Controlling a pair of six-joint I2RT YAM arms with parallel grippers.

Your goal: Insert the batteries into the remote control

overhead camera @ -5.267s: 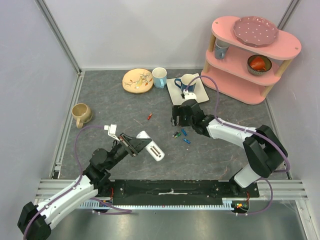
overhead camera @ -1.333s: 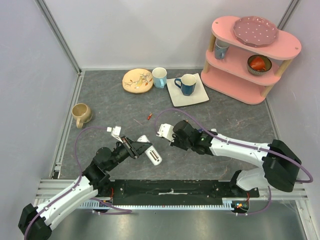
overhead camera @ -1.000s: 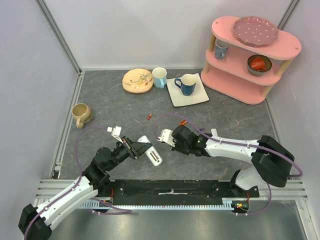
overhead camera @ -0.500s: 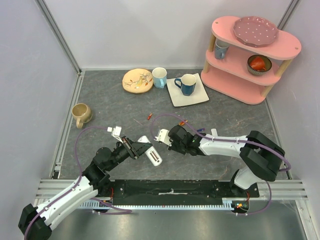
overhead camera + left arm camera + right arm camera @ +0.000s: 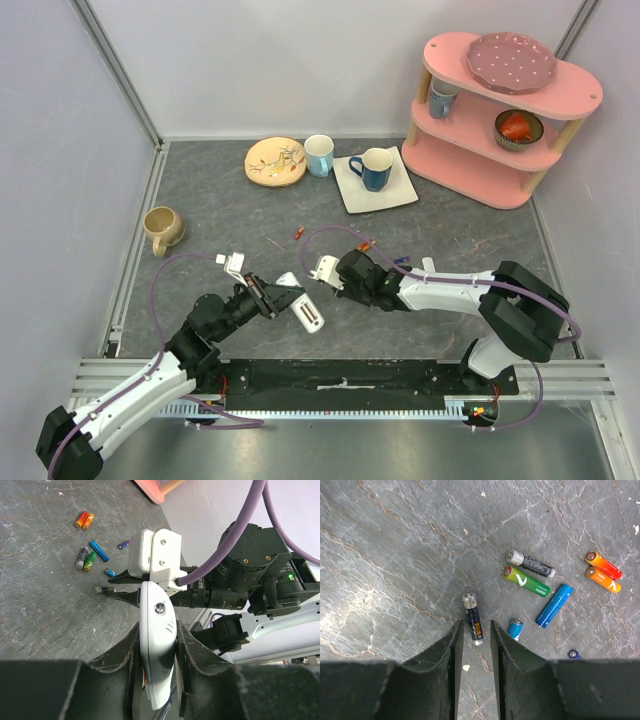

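- Grey marbled surface (image 5: pixel 220 200), beige mug (image 5: pixel 160 228) at 9 o'clock
- Patterned plate (image 5: pixel 275 161), pale blue cup (image 5: pixel 319 155) and white square plate (image 5: pixel 397 193) at 12 o'clock, pink shelf (image 5: pixel 470 175) at 2 o'clock
- Loose batteries (image 5: pixel 526 581) scattered near the centre, one red battery (image 5: pixel 298 233) lying apart at 11 o'clock

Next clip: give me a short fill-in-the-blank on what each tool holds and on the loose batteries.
The left tool clamps the remote control, whose colour is ____.
The right tool grips ____; the dark battery lies loose at its tips.
In the right wrist view, ____ orange batteries lie side by side.
Missing words: white; nothing; two.
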